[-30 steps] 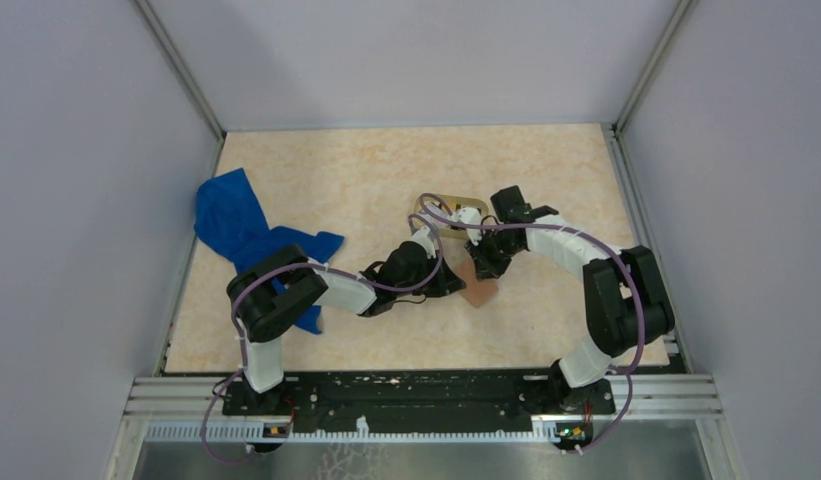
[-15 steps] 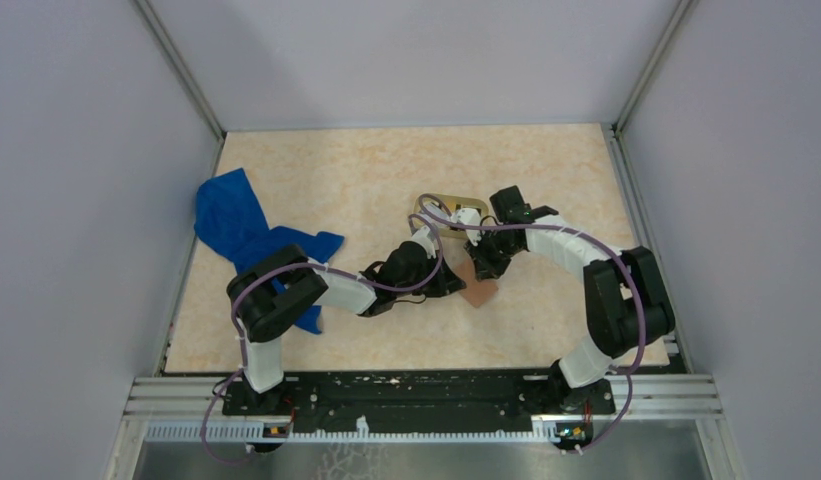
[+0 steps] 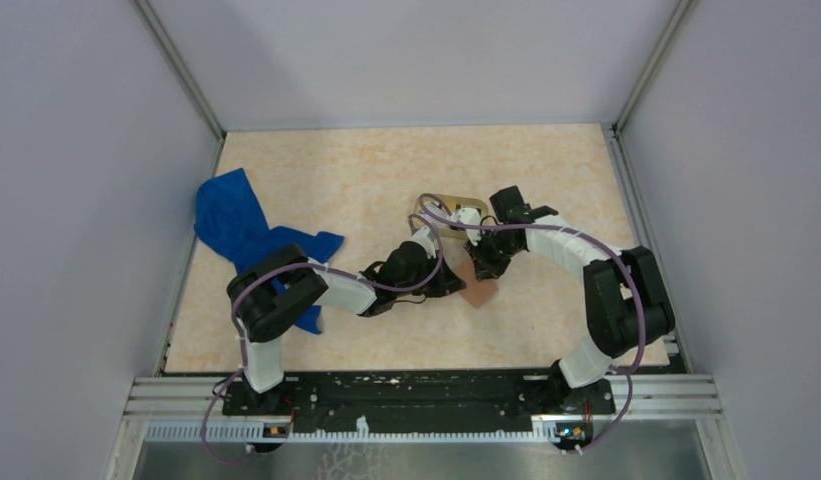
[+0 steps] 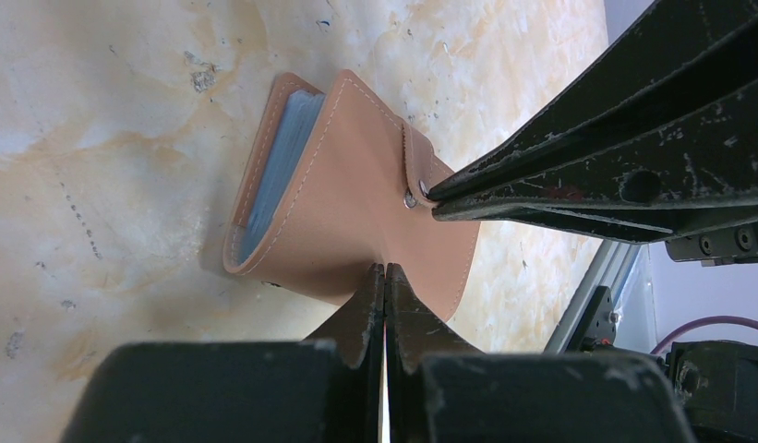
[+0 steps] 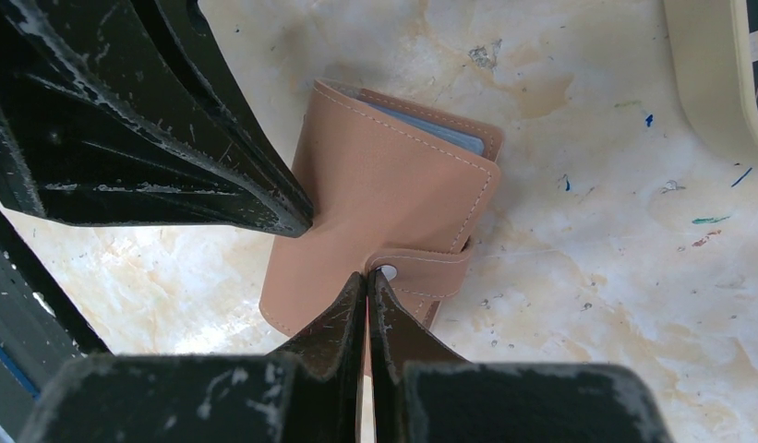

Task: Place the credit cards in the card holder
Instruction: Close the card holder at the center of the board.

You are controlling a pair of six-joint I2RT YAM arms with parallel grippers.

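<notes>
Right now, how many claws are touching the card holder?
2. The left claw, shut, meets the card holder at its cover edge. The right claw, shut, meets its snap strap. Whether either pinches the leather is unclear.

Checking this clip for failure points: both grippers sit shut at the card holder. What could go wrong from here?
1. The right gripper has its shut tips at the snap strap of the card holder; they may slip off the small snap and shove the holder.
2. The left gripper, shut too, only touches one edge, so the holder may slide or pivot on the table.
3. Both grippers' fingers are close together and might collide.
</notes>
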